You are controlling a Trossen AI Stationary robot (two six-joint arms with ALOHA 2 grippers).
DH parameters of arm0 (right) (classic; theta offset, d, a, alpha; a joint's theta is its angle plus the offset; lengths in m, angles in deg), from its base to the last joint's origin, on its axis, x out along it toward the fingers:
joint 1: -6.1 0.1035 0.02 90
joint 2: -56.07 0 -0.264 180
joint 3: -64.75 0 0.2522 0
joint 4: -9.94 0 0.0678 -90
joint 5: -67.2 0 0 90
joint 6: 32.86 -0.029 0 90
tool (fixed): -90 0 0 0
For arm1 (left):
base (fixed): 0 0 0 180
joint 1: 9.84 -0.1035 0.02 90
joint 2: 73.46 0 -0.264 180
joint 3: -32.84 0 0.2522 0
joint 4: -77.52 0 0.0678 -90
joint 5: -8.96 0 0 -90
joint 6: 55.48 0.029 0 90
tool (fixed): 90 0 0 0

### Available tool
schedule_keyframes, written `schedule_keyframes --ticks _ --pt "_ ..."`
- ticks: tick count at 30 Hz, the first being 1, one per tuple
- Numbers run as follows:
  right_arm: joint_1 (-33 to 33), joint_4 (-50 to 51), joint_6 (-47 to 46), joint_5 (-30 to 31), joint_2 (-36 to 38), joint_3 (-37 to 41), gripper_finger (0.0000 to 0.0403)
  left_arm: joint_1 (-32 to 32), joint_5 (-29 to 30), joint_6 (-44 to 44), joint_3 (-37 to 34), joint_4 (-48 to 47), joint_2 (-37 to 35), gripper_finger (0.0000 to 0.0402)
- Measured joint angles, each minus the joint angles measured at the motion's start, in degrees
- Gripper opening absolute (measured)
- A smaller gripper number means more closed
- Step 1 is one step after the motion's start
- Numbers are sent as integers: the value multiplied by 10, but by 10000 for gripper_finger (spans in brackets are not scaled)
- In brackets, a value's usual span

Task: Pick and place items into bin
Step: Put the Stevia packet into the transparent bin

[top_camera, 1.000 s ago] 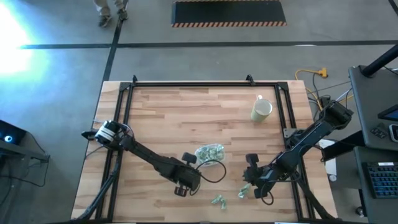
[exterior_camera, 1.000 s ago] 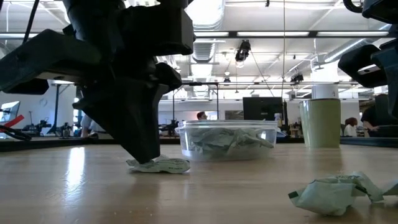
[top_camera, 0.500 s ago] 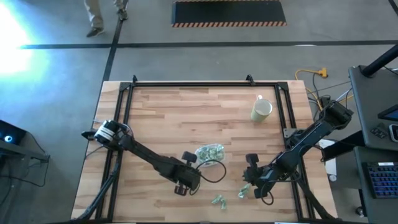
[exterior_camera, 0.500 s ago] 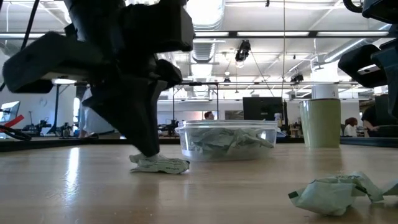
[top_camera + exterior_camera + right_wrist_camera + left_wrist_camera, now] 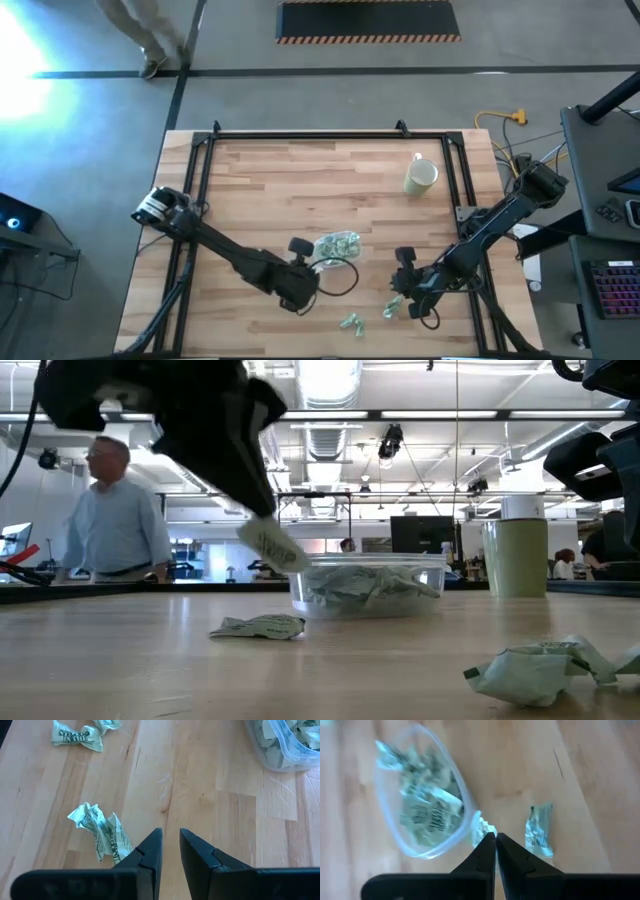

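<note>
The bin (image 5: 367,582), holding wrappers, is sitting mid-table; the left gripper (image 5: 495,839) is hanging just beside its rim, pinching one candy (image 5: 481,826) between pressed-together fingers, while the right gripper (image 5: 170,845) is hovering slightly spread over a loose candy (image 5: 100,832)

Two dark, slender jointed arms. The left arm (image 5: 225,255) carries a white-and-silver cylindrical base joint and a thin black cable looping off its wrist. The right arm (image 5: 490,225) is black throughout. Each ends in smooth, tapering black fingers (image 5: 150,852).
</note>
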Motion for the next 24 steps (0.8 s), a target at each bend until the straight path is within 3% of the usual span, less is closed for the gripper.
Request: schedule_keyframes --ticks 5,13,24 --pt "0 -1 6 0 0 0 57 0 58 41 0 28 -11 0" --pt "0 -5 9 0 0 0 57 -37 65 127 -2 95 -8 0" --pt "0 -5 11 0 0 0 57 -100 63 145 -4 107 6 0"
